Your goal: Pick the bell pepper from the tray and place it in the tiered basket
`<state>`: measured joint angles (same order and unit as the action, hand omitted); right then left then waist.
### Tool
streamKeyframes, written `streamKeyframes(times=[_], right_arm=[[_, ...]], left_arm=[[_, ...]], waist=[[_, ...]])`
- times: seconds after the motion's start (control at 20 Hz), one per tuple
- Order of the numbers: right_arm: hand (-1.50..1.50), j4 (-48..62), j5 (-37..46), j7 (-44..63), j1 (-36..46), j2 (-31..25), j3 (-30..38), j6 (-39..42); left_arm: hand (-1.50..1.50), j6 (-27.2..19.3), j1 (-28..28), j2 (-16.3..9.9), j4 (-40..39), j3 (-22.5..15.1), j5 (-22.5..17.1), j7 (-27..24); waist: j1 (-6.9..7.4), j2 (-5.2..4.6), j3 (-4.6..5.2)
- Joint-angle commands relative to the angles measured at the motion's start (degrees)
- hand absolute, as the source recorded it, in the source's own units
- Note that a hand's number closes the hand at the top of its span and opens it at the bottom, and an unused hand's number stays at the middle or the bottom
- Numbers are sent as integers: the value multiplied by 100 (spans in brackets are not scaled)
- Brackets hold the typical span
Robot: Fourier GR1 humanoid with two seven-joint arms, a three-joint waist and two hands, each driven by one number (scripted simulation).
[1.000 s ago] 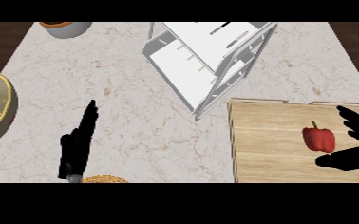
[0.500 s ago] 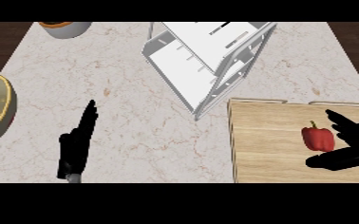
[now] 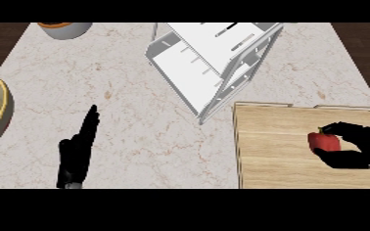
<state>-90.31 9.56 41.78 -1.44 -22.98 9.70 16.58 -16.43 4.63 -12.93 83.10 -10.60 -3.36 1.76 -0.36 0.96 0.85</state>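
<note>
Worktop: pale veined marble, dark floor showing past the far corners.
Tray: wooden board at the near right corner of the worktop, one corner just beside the basket's lowest point.
Tray contents: bell pepper only, red, toward the tray's right edge.
Tiered basket: white, at the far middle of the worktop, seen from above with tiers slanting toward the tray; nothing visible in either tier.
Right hand: at the tray's right edge, fingers and thumb curled round the pepper from above and below, clamped on it.
Left hand: resting near the worktop's near left edge, fingers straight and together, holding nothing.
Bowl: grey with orange inside, far left corner; contents too cut off to tell.
Plate: yellow-rimmed, left edge, mostly out of view.
Step in hand: grasp on the pepper, apparently closed; lift not yet evident.
Next move, as judged: raise clear of the tray, carry left and away toward the basket, lower into a tier without catching the white frame, then release.
</note>
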Motion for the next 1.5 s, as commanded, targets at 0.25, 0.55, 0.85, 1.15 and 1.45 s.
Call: streamKeyframes(times=[0.25,0.55,0.85,1.15,1.45], right_arm=[[150,568,963,-909,382,72,-258,-418],[150,-850,3428,1289,252,856,-2241,-1334],[150,-1826,5286,3166,435,2106,-3570,-1820],[150,-3087,6450,3983,963,2283,-4086,-1820],[150,-3550,7791,4304,2078,2292,-4606,-516]], left_arm=[[0,-45,-457,339,-724,103,89,-30],[0,24,-40,126,-218,-27,66,57],[0,7,27,98,-285,48,5,-8],[0,21,-27,21,-167,117,-68,103],[0,31,113,75,-241,45,-60,-65]], waist=[[31,-104,-85],[175,-81,-39],[25,-29,-55],[-77,26,-51],[5,6,-39]])
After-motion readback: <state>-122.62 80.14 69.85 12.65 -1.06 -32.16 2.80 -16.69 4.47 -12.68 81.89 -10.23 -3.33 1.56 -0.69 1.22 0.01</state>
